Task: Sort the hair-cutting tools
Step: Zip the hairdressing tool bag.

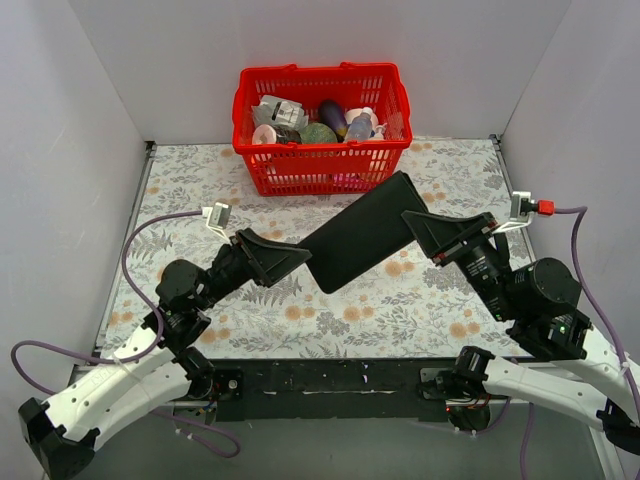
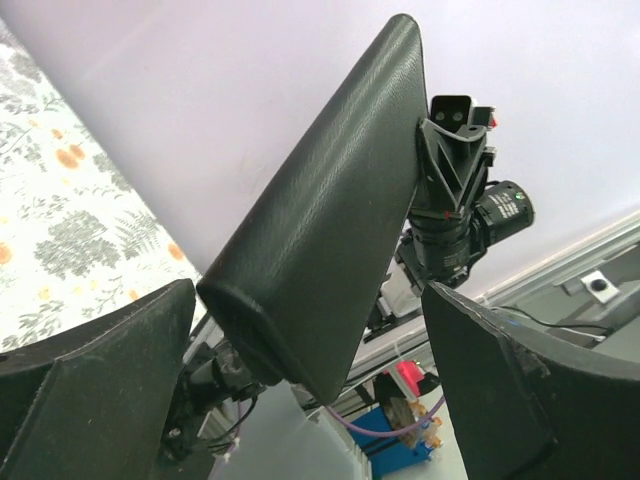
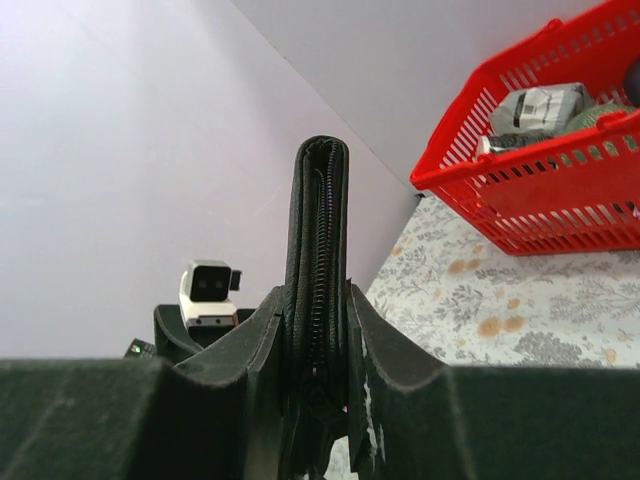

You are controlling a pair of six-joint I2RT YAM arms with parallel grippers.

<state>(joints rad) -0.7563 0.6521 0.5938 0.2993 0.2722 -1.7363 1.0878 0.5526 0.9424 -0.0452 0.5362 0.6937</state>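
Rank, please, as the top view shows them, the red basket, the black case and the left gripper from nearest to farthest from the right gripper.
1. The black case: clamped in the right gripper itself.
2. The red basket: its front right corner lies just beyond, toward the back wall.
3. The left gripper: at the case's other end, to the left, jaws open.

The case [image 1: 360, 243] is plain black with a fine pebbled grain, and its zip [image 3: 322, 290] is black too. The basket [image 1: 300, 170] is bright red plastic lattice. Inside it show a dark purple eggplant [image 1: 333, 117], a grey packet [image 1: 280, 110] and a mottled green item [image 1: 318, 133]. The bench [image 1: 400, 310] wears a white cover printed with grey leaf sprigs and orange blossoms. The left fingers [image 2: 90, 390] and right fingers [image 3: 400, 380] are matte black. The left arm [image 1: 125, 385] and right arm [image 1: 545, 378] are white with black joints, trailing purple cables [image 1: 135, 250]. The walls [image 1: 60, 150] are pale grey.
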